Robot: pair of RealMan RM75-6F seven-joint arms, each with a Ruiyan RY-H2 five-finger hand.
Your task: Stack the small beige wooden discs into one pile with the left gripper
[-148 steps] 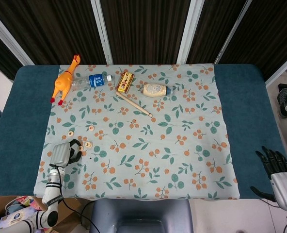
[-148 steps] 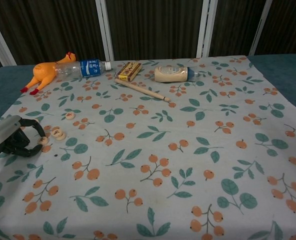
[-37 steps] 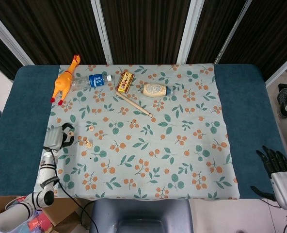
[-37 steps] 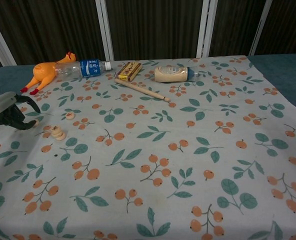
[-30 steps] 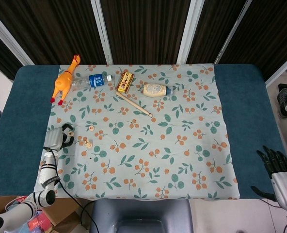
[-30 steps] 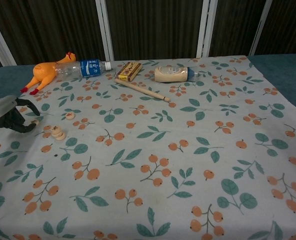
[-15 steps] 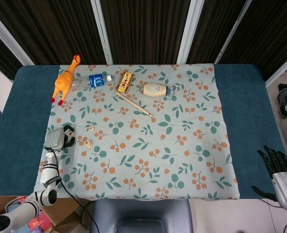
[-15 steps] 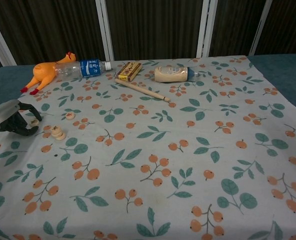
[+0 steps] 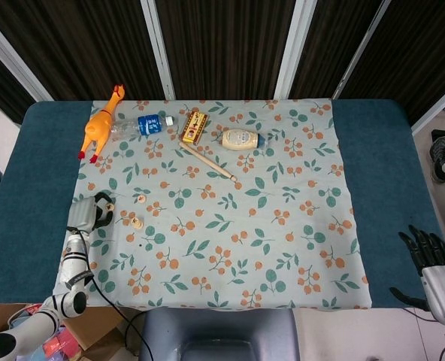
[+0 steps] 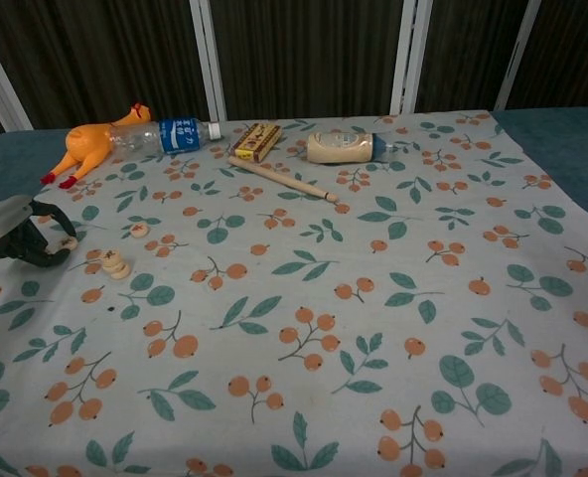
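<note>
My left hand point(image 9: 89, 213) point(image 10: 21, 237) rests low on the floral cloth at the left edge. Its curled fingertips pinch a small beige disc point(image 9: 110, 204) point(image 10: 68, 242) that still lies on the cloth. To the right of it stands a short pile of discs point(image 9: 136, 222) point(image 10: 117, 267), with a single disc point(image 10: 93, 255) right beside the pile. Another lone disc point(image 9: 140, 198) point(image 10: 139, 230) lies further back. My right hand point(image 9: 425, 257) hangs off the table's near right corner, fingers spread, holding nothing.
Along the far edge lie an orange rubber chicken point(image 9: 98, 128), a clear water bottle point(image 9: 143, 125), a yellow box point(image 9: 195, 126), a cream squeeze bottle point(image 9: 240, 139) and a wooden stick point(image 9: 206, 159). Blue table point(image 9: 42, 173) borders the cloth.
Since 4.9 s ago my left hand moved away from the pile, back and left to the lone disc. Over the last second it lowered and its fingers closed around that disc.
</note>
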